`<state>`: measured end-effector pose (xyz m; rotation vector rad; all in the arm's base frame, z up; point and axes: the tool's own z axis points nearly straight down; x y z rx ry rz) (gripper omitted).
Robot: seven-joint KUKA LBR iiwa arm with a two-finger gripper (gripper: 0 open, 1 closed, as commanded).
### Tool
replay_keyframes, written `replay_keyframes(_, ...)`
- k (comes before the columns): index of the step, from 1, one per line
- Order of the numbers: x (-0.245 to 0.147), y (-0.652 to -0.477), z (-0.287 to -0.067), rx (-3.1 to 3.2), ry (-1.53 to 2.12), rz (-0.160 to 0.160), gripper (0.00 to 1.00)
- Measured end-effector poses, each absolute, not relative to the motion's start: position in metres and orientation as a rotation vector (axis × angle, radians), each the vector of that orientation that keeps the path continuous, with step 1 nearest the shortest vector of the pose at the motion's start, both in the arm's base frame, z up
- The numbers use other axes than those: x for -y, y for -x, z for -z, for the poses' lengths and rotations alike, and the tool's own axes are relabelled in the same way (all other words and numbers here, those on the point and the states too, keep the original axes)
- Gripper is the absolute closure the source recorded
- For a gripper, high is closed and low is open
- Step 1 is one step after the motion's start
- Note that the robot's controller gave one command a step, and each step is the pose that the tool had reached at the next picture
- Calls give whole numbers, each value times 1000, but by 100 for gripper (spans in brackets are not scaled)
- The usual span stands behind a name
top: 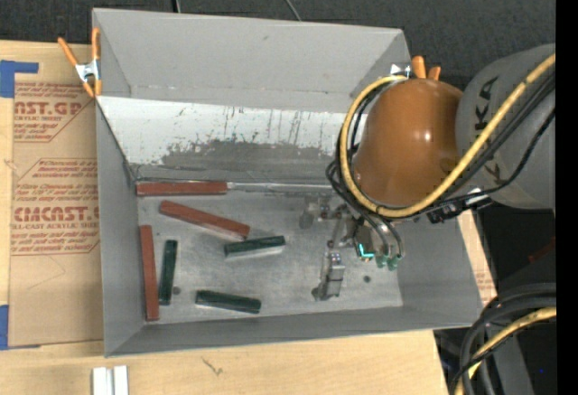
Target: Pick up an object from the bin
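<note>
Arm (519, 126) is reaching in from the right, its wrist sitting under the rounded orange cover (406, 145). Yellow and black cables (355, 145) are looping round the cover's left side. Claw (330, 280) is hanging below the cover, pointing down and slightly left. A small green light (366, 250) is glowing just beside it.
</note>
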<state>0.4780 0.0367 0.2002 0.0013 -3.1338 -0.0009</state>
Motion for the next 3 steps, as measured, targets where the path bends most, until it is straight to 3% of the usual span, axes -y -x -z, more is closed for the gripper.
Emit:
replay_keyframes(1,-36,-480,-204,3142,0,2,100)
replay_keyframes(2,-36,-480,-204,3142,0,2,0)
replay_keyframes(3,-36,-480,-204,3142,0,2,0)
